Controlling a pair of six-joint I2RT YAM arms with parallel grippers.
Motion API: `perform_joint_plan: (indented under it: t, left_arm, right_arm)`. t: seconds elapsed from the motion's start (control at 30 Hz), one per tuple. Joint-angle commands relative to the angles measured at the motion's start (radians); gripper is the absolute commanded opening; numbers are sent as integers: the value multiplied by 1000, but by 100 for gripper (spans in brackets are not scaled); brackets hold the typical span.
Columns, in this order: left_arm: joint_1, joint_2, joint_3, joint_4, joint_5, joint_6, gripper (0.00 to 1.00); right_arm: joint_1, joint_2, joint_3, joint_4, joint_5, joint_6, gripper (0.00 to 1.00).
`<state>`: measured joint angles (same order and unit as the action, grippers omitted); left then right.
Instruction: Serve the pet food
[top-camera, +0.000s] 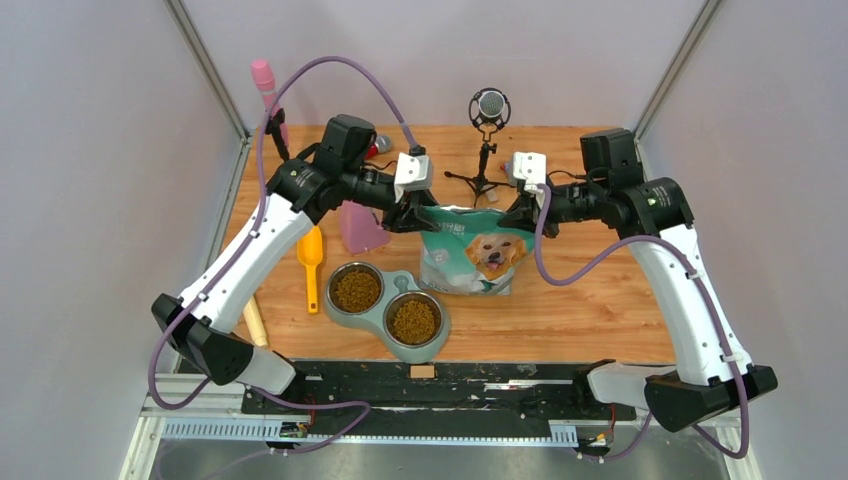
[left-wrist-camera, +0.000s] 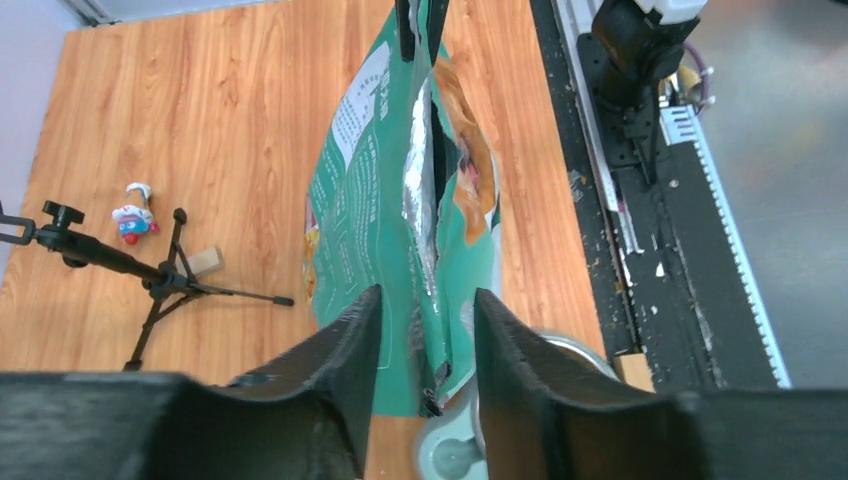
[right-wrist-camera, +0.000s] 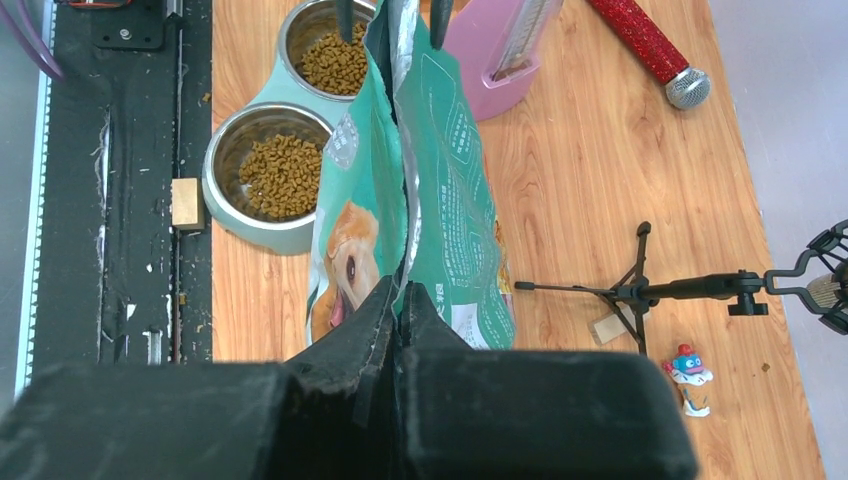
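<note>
Loose pet food (top-camera: 355, 290) fills the double bowl (top-camera: 390, 284) beside the bag (top-camera: 475, 262). The left gripper (left-wrist-camera: 428, 300) stands released astride its top edge; the right gripper (right-wrist-camera: 398, 290) pinches that edge, likely the firmest hold on soft, slippery foil.

Pet food (top-camera: 356, 290): brown kibble, heaped in both steel bowls (right-wrist-camera: 230, 148).

Left gripper (left-wrist-camera: 428, 300) is straddling the top edge of the upright teal bag (left-wrist-camera: 360, 200), jaws parted; a black tripod (left-wrist-camera: 165, 282) is standing nearby.
</note>
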<state>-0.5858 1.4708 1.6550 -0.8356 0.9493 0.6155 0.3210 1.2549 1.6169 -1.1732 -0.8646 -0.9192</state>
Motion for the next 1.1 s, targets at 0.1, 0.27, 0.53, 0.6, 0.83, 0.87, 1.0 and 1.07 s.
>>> perform_joint_plan:
  t: [0.1,0.27,0.53,0.6,0.83,0.87,1.0,1.07]
  left_arm:
    - [-62,-8,23,16,44,17,61]
    - [-127,48,69,-67,-49,66,58]
    - [-131,40,84,-10,-58,19,0]
    - [-131,13,55,32,-99,-10,0]
    - [-131,-37,23,196,-191,-264,0]
    - [-131,-35,32,192,-188,-274,0]
    - [-131,-25,56,176,-196,-311,0]
    - [-131,-20,61,172,-196,-320,0]
  right_arm:
    - [30,-7,45,8,-13,3,0]
    - [31,-9,53,17,-17,19,0]
    - [31,-29,37,18,39,27,0]
    - [30,-37,41,16,57,30,0]
    - [79,-33,29,-28,60,-18,24]
    - [93,-25,32,-25,62,-18,26]
    - [126,20,67,-24,76,-6,29]
    - [134,41,87,-21,77,0,19]
